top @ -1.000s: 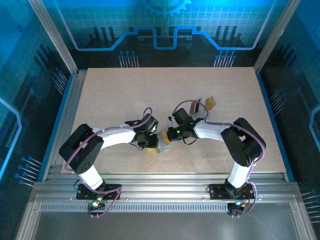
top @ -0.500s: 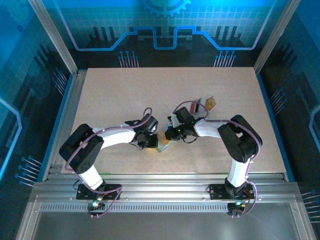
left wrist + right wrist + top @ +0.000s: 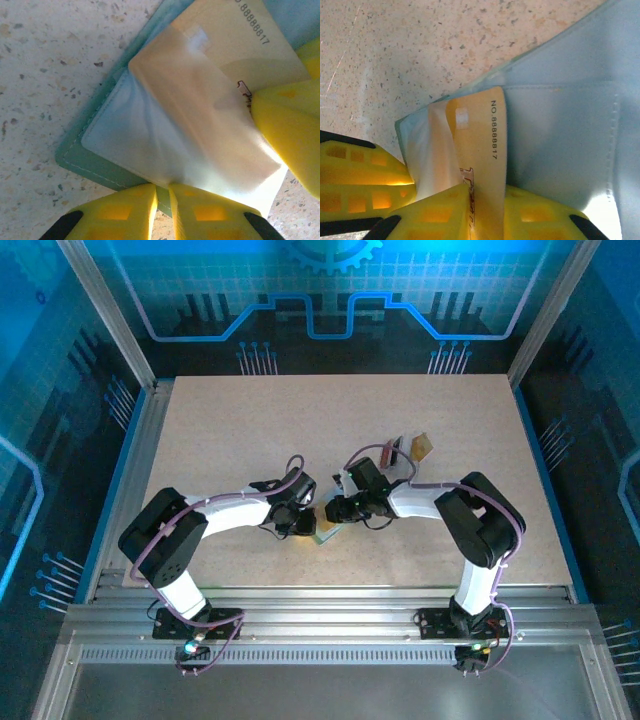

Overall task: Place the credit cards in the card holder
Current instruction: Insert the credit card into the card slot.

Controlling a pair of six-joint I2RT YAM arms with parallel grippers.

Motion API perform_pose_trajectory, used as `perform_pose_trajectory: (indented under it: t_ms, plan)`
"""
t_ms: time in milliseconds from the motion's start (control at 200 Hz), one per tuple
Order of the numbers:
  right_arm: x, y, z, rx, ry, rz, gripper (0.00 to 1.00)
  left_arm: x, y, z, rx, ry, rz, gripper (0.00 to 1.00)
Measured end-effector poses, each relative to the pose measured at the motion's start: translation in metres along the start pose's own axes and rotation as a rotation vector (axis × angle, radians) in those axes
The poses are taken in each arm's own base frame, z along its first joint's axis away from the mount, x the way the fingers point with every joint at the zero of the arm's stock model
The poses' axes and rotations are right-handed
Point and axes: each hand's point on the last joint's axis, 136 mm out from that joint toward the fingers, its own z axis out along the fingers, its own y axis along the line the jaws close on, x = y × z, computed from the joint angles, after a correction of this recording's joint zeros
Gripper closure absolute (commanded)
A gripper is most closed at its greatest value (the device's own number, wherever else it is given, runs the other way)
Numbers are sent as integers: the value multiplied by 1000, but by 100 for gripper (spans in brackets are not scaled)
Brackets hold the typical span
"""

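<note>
1. Our left gripper (image 3: 162, 195) pinches an edge of the flat grey-green folding card holder (image 3: 107, 169), which lies mid-table. We should hold its pocket taut.
2. Our right gripper (image 3: 485, 200) sits narrow around the tan plastic credit card (image 3: 480, 135), which is partly pocketed. We cannot tell if it grips. We should push the card straight in.
3. Beyond, loose cards (image 3: 421, 445) wait.

A tan card (image 3: 480, 135), numbered 88888817, sits between the right claw's (image 3: 487, 202) fingers, partly under the pale flap of the grey-green card holder (image 3: 560, 130); it lies on the speckled tabletop (image 3: 420, 45); the left claw (image 3: 407, 182) touches its corner.
</note>
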Motion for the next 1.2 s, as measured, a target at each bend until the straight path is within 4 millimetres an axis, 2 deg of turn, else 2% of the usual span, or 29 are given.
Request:
perform_pose_trajectory:
  t_ms: [230, 465, 590, 745, 956, 1111, 1201]
  plan:
    - [5, 8, -3, 46, 12, -57, 57, 1, 2, -5, 54, -3, -28, 75]
    - [24, 20, -4, 68, 110, -78, 52, 8, 16, -20, 80, 17, -82, 68]
    - [28, 20, -5, 70, 133, -75, 51, 4, 17, -34, 113, -2, -113, 66]
    - [32, 23, -7, 49, 157, -62, 48, -1, 13, -46, 171, -12, -140, 73]
    - [33, 19, -12, 32, 177, -27, 47, 1, 3, -49, 234, 16, -165, 86]
    - [30, 14, -17, 41, 173, -1, 46, 0, -7, -49, 288, 18, -166, 88]
    - [26, 11, -19, 44, 160, 25, 50, 5, -9, -46, 295, 35, -164, 88]
